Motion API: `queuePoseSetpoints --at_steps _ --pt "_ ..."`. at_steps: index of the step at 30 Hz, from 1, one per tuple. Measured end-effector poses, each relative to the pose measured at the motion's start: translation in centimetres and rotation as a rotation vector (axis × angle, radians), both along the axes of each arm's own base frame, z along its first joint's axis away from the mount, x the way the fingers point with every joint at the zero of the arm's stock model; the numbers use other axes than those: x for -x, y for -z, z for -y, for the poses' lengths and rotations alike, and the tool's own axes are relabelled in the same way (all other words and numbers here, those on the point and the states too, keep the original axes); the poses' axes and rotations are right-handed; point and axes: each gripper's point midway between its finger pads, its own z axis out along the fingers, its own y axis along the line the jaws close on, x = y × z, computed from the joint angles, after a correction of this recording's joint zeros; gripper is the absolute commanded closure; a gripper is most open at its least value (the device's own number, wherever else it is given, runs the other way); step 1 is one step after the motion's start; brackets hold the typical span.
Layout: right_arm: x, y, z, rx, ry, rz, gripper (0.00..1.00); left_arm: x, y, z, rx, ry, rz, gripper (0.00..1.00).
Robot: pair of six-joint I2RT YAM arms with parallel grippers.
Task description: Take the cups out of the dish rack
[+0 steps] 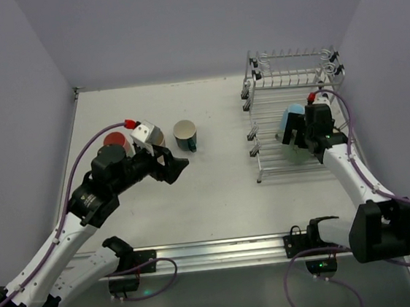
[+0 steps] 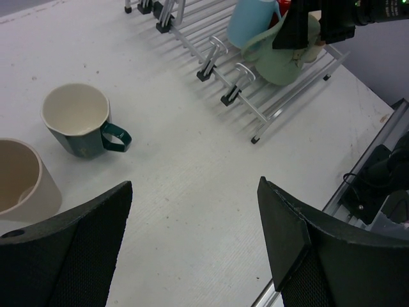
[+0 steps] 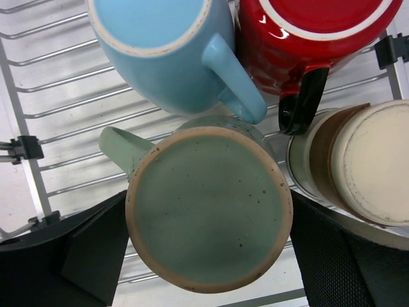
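Note:
The silver wire dish rack [image 1: 293, 71] stands at the far right. In the right wrist view, upside-down cups sit on its wires [image 3: 51, 109]: light blue [image 3: 166, 45], red with a black handle [image 3: 307, 32], tan and cream [image 3: 358, 160], and sage green [image 3: 208, 208]. My right gripper [image 3: 208, 217] straddles the sage green mug, its fingers [image 3: 70, 256] open on both sides. On the table at the left stand a dark teal mug [image 1: 185, 135], a beige cup [image 1: 156, 135] and a red cup [image 1: 114, 141]. My left gripper [image 1: 175, 164] is open and empty above the table near them.
The left wrist view shows the teal mug [image 2: 80, 125] and the beige cup [image 2: 19, 179] upright, with the rack's front edge [image 2: 211, 57] beyond them. An aluminium rail [image 1: 222, 250] runs along the near edge. Grey walls close in the sides and back.

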Motion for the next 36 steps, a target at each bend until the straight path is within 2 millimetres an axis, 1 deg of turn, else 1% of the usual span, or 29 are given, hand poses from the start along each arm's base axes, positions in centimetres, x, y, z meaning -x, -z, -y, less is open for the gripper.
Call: queuePoseSetpoints --at_steps 3,6,10,11,13,16,21,26,33,36 --pt "-0.2 -0.2 -0.7 -0.04 -0.006 0.013 0.05 -0.1 0.0 -0.1 -0.002 -0.005 0.0 0.17" --pt "0.0 -0.5 -2.1 -0.116 -0.011 0.059 0.07 -0.2 0.1 -0.1 -0.004 -0.009 -0.002 0.17" --pt "1.0 -1.5 -4.3 -0.211 -0.042 0.116 0.04 -0.3 0.2 -0.1 -0.007 -0.014 -0.004 0.18" --pt "1.1 -1.9 -4.8 -0.227 -0.05 0.128 0.01 -0.3 0.3 -0.1 -0.008 -0.016 -0.005 0.18" --pt "1.1 -2.5 -5.3 -0.246 -0.066 0.147 0.01 -0.4 0.3 -0.1 -0.009 -0.018 -0.005 0.18" --pt "1.3 -2.8 -5.2 -0.236 -0.069 0.155 0.01 -0.5 0.3 -0.2 -0.01 -0.024 -0.004 0.18" --pt "1.2 -2.4 -3.9 -0.148 -0.068 0.134 0.01 -0.5 0.3 -0.2 -0.011 -0.027 -0.004 0.18" --pt "0.1 -2.1 -3.6 -0.082 -0.108 0.1 0.01 -0.6 0.5 -0.1 -0.015 -0.027 -0.009 0.18" --pt "-1.5 -1.4 -3.9 -0.049 -0.171 0.074 0.01 -0.8 0.9 -0.1 -0.024 -0.032 -0.018 0.18" --pt "-1.9 -1.0 -4.0 -0.04 -0.189 0.061 0.01 -0.8 0.9 -0.1 -0.024 -0.033 -0.019 0.18"
